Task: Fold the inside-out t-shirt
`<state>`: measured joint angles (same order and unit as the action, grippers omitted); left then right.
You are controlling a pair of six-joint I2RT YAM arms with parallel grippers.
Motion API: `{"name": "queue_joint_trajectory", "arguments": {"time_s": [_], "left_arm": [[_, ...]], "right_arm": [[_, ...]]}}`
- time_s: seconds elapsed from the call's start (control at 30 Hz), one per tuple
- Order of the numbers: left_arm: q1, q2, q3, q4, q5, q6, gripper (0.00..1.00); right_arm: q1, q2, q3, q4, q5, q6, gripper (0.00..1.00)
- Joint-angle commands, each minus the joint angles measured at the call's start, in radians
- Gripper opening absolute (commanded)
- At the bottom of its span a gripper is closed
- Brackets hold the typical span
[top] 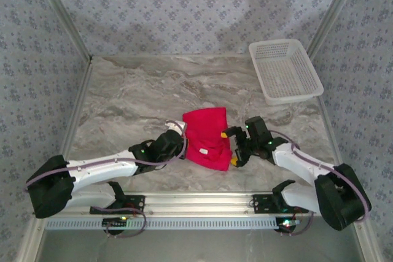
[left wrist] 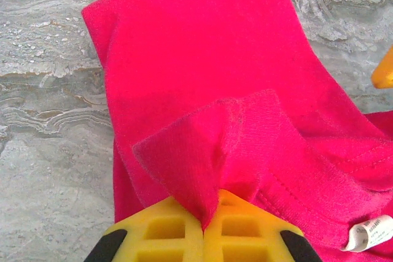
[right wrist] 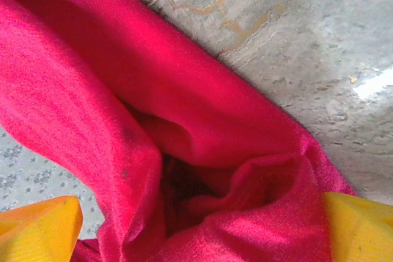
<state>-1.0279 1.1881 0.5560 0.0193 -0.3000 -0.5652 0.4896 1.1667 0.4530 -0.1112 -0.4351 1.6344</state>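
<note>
The plain bright red short-sleeved cloth t-shirt lies bunched into a rough rectangle on the grey marble-patterned tabletop, just below the centre of the overhead frame, between the 2 arms. The left gripper meets the shirt's left edge. In the left wrist view its 2 yellow fingers sit pressed together at the bottom centre of the frame, clamped on a raised peak of red fabric, with the rest of the shirt spreading flat toward the top. A small white tag shows on the cloth in the lower right corner of that view. The right gripper stands wide apart at the shirt's right edge. In the right wrist view 1 yellow fingertip sits in the lower left corner and the other in the lower right, with rumpled red folds lying between them, nothing pinched. A white plastic mesh basket rests in the upper right of the overhead frame, well apart from the shirt.
</note>
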Motion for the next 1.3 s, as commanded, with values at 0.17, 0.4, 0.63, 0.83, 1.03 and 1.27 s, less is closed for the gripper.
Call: {"name": "queue_joint_trajectory", "arguments": {"time_s": [0.17, 0.4, 0.63, 0.83, 1.03, 1.27], "left_arm": [[0.000, 0.007, 0.023, 0.002, 0.001, 0.011, 0.00], [-0.001, -0.052, 0.047, -0.043, -0.030, 0.035, 0.00], [0.101, -0.095, 0.279, -0.084, -0.025, 0.259, 0.00], [0.270, 0.063, 0.606, -0.041, 0.142, 0.512, 0.00], [0.350, 0.146, 0.738, 0.050, 0.233, 0.699, 0.00], [0.298, 0.002, 0.333, 0.253, 0.307, 0.662, 0.00]], "right_arm": [[0.010, 0.103, 0.035, 0.099, -0.004, 0.006, 0.70], [0.003, 0.105, 0.162, 0.003, -0.017, -0.119, 0.00], [-0.118, 0.157, 0.583, -0.226, -0.111, -0.365, 0.00], [-0.215, 0.413, 1.165, -0.324, -0.259, -0.507, 0.00], [-0.232, 0.542, 1.456, -0.453, -0.291, -0.610, 0.00], [-0.164, 0.318, 0.880, -0.300, -0.242, -0.630, 0.00]]}}
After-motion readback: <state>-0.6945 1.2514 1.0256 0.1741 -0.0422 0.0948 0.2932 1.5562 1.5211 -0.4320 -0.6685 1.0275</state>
